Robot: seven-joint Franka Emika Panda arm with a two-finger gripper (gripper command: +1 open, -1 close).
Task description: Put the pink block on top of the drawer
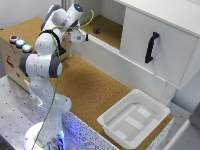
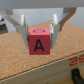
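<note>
The pink block [image 2: 39, 45] has a black letter A on its face. It sits between my gripper's [image 2: 39, 36] two fingers, lifted above the cork surface. In the exterior view my gripper [image 1: 81, 36] hangs at the back of the cork table, near the white ledge; the block is too small to make out there. The drawer [image 1: 10, 57] is the pale brown box at the exterior view's left edge, with round coloured buttons [image 1: 20, 43] on top. It stands just to the left of the gripper, partly hidden by my arm.
A white cabinet door [image 1: 165, 50] with a long black handle [image 1: 151, 47] stands at the right back. A white plastic bin [image 1: 134, 117] sits on the cork table [image 1: 95, 90] at the front right. A small dark object [image 1: 96, 30] lies on the back shelf.
</note>
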